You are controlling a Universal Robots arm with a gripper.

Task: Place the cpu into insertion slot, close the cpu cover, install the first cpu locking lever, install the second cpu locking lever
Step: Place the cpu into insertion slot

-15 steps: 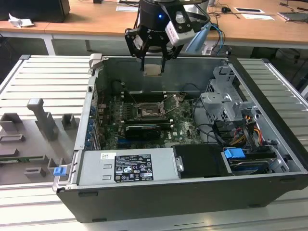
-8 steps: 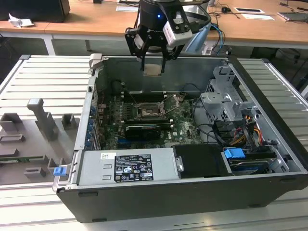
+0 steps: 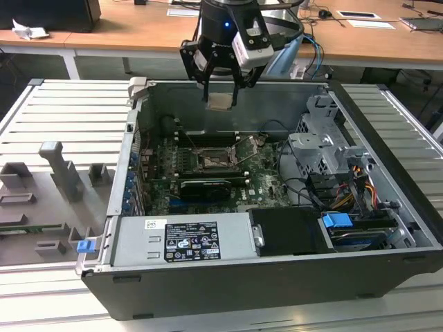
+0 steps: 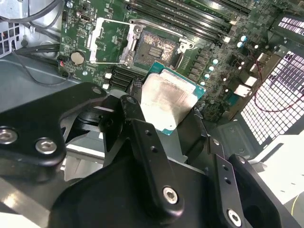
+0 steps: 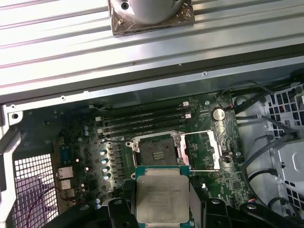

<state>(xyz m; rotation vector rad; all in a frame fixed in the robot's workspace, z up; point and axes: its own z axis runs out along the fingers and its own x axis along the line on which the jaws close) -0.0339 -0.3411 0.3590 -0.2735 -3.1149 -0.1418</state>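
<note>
The cpu [image 3: 220, 102] is clamped flat in my gripper [image 3: 220, 97], silver face visible in both wrist views. In the exterior view it hangs at upper centre, in the air over the open computer case [image 3: 277, 287]. The insertion slot [image 3: 211, 160] sits uncovered at frame centre on the motherboard [image 3: 266, 183]. The cpu cover [image 5: 204, 149] is swung open beside the slot.
</note>
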